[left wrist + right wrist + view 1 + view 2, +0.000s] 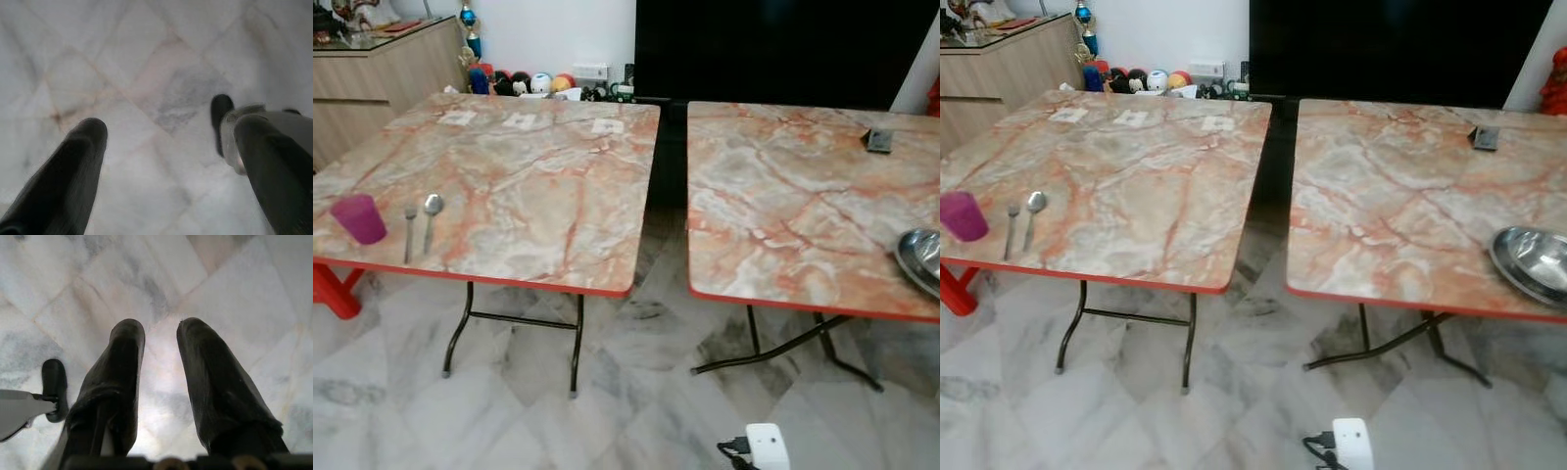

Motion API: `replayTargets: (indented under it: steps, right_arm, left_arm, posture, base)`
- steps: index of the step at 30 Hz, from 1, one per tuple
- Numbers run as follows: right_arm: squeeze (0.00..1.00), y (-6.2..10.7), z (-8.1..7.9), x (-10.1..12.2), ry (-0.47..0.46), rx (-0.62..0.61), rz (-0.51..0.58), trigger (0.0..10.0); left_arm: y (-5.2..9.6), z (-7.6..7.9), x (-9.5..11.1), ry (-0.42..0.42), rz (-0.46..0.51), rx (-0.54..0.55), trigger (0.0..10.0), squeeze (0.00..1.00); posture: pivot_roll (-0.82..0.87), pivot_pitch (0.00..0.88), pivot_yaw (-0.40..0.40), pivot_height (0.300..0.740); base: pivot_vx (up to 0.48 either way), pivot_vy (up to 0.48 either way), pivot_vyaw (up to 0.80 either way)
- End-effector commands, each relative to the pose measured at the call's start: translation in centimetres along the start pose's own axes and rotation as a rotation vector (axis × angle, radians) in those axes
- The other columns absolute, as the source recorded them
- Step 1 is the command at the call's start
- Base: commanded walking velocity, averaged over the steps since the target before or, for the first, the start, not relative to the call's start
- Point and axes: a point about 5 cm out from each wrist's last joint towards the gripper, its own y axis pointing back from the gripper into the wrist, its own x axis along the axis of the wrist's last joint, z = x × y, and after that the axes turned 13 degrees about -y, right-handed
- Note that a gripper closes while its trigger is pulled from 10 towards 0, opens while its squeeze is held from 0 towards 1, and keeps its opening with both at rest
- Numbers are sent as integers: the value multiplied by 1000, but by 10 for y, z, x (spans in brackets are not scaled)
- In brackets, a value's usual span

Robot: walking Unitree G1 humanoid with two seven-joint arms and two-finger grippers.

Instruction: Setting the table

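Both arms hang at the robot's sides, pointing at the pale marble floor tiles. The left gripper has its two long black fingers spread wide with nothing between them. The right gripper is parted by a narrower gap, also empty, its fingers over bare tile.

Out in front stand two folding tables with orange-veined marble-pattern tops and red edges. On the left table, near its front left corner, sit a translucent magenta plastic cup, a small metal fork just beside it and a metal spoon just beside the fork, handles toward the near edge. On the right table, at its front right edge, lies a shiny round steel plate; a small dark flat object, perhaps a remote, rests toward the far side.

My guess is the place setting on the left lacks its plate, so the step in hand is fetching it. The plate is well apart from both grippers, higher than they hang and off to the robot's right, so the robot should step toward the right table first. Then the right arm is the natural one: lift it above the tabletop, open wider, and take the rim where it nears the edge, since a shallow steel plate gives little to pinch and may slide.

A white charger block with a black cord is fixed to the robot and moves along with it.
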Motion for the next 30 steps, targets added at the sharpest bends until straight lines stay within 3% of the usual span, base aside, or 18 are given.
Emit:
replayTargets:
  steps: [1,30]
  right_arm:
    - [0,-1,-6,1,-15,11,3,10000]
    - [0,0,-6,-1,-13,6,6,10000]
  left_arm:
    - [2,-6,-9,-7,-33,15,10000,0]
    - [2,-5,-9,-3,-33,14,10000,0]
  posture:
    - [-1,82,7,740]
    - [1,81,3,740]
  base:
    - [0,480,0]
    - [0,480,0]
